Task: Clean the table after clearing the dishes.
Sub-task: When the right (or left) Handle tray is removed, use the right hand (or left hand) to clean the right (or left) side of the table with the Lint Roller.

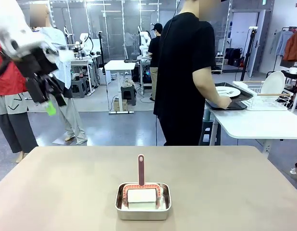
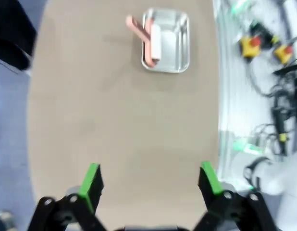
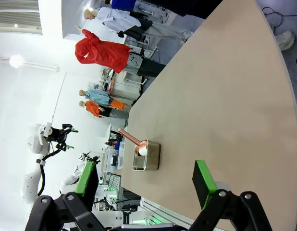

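Beige table (image 1: 67,187) spans the foreground. A steel pan sits near its robot-side edge, about center. Beyond the far edge, a person in black (image 1: 184,72) stands turned toward a white side table (image 1: 254,124) at far rt, one hand (image 1: 224,102) on a dark tray (image 1: 237,103) that carries a white plate (image 1: 228,91). A wire rack (image 1: 271,100) stands just beside the tray on that side table.

Left arm is raised at upper left of front view, blurred. The left gripper (image 2: 151,180) hangs well above the table, jaws spread wide, nothing btwn the green pads. The right gripper (image 3: 146,175) is likewise spread and empty, over the table w/ the pan farther off.

Pan (image 1: 142,199) holds a pink-handled tool (image 1: 141,168), handle rising past the far rim, and a white block (image 1: 142,195) inside.
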Controlling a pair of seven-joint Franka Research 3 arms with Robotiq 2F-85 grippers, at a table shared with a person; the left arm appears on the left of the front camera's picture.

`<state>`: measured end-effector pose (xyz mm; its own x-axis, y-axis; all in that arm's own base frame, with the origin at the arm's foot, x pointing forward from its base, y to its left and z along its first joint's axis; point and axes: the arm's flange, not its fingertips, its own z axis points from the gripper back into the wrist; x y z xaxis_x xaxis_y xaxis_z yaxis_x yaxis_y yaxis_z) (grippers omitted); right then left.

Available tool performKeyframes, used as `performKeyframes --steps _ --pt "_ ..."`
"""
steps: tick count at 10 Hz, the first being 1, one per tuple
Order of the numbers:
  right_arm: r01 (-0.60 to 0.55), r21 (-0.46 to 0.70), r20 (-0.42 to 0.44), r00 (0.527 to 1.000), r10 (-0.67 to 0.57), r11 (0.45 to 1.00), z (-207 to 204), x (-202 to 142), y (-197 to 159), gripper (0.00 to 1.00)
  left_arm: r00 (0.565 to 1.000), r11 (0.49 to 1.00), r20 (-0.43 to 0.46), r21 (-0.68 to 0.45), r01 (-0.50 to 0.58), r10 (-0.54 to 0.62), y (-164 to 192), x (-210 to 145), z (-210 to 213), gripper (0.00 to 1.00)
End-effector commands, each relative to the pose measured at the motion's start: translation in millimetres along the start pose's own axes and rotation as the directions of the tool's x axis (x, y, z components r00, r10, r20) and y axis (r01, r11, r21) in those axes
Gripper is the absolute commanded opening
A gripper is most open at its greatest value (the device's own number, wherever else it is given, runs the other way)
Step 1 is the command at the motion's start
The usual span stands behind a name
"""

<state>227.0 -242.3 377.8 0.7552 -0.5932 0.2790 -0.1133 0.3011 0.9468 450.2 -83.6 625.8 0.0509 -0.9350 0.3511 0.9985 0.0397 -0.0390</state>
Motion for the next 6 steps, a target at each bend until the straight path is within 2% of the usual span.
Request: performKeyframes --steps 1,2,6 --pt "-0.016 0.010 0.007 1.000 0.016 1.000 -1.9 -1.4 3.4 1.00 1.000 0.995 0.002 0.096 0.031 -0.031 -14.7 -23.8 -17.6 1.00" --pt "-0.016 0.010 0.007 1.000 0.016 1.000 -1.9 -1.4 3.4 1.00 1.000 1.000 0.000 0.000 0.000 0.000 0.0 0.0 0.0 1.00" --pt "-0.016 0.010 0.007 1.000 0.016 1.000 -1.9 -1.4 3.4 1.00 1.000 1.000 0.000 0.000 0.000 0.000 0.0 0.0 0.0 1.00"
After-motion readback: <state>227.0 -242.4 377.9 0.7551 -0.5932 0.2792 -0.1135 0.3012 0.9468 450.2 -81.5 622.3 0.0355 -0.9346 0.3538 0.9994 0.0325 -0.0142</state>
